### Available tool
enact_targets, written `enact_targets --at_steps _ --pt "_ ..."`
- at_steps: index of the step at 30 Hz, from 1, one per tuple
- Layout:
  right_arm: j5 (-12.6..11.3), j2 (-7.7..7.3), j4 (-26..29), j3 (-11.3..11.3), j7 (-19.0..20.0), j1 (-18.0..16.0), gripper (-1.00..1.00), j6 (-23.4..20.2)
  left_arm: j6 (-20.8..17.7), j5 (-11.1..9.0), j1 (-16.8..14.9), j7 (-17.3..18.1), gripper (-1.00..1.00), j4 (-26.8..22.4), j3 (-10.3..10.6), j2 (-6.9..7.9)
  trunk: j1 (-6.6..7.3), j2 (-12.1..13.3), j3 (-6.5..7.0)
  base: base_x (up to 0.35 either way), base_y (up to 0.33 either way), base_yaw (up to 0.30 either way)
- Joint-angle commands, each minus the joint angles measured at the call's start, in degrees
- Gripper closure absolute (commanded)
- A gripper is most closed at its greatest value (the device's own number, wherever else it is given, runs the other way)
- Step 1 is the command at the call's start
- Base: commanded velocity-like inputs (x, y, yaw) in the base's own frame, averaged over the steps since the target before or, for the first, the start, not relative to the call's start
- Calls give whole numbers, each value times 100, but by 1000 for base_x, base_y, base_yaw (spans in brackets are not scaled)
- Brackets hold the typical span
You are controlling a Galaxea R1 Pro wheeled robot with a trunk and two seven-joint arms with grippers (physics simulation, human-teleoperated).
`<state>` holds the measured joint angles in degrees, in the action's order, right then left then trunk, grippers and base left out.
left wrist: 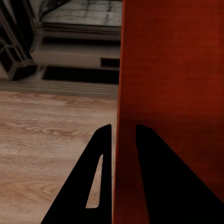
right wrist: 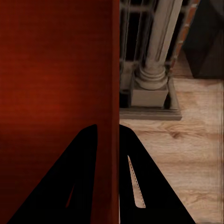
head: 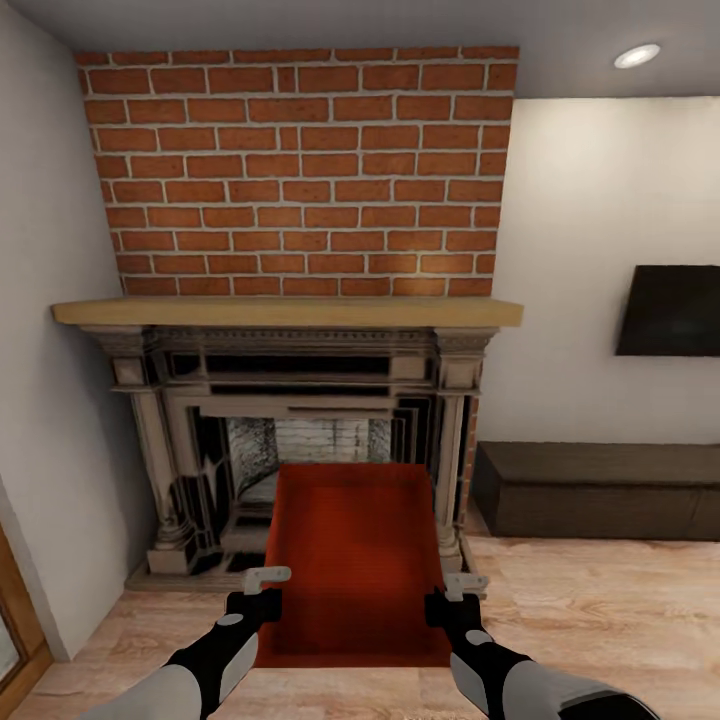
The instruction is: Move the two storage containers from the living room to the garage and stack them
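Slippage is the main risk, as I judge it: the red-orange storage container (head: 355, 560) is carried only by its two long side walls. The left gripper (head: 262, 590) sits at about 8 o'clock of the bin and the right gripper (head: 455, 598) at about 4 o'clock. In each wrist view, one finger lies inside and one outside a thin wall, pinched nearly closed on it (left wrist: 140, 93) (right wrist: 70, 70). Both grips are near the end closest to the robot, so the far end may sag or swing, and if one arm leads the other the wall could twist out of the fingers. A turn made this close could also knock the far end on the fireplace (head: 290, 420) at 12 o'clock.

The container's long axis runs from 6 to 12 o'clock, straight away from the robot, with its open top up. It appears lifted above the wood-plank floor (head: 590, 610) in front of the hearth, in the living room, and the far end appears tipped up. The black TV (head: 670, 310) and dark low cabinet (head: 600, 490) lie toward 2 o'clock.
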<state>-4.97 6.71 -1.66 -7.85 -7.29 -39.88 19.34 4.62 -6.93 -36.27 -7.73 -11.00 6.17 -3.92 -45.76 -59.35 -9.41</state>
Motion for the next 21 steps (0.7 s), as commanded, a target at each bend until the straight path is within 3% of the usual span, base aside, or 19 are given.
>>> enact_targets --at_steps 1,21 --pt "-163 -29 -10 64 -27 -11 100 53 23 -37 -5 -132 100 10 -46 76 -1 -6 -8 0 0 -282" --pt "-163 -36 -10 64 8 -11 100 53 23 -37 -5 -132 100 10 -45 76 -1 -6 -8 0 0 -282"
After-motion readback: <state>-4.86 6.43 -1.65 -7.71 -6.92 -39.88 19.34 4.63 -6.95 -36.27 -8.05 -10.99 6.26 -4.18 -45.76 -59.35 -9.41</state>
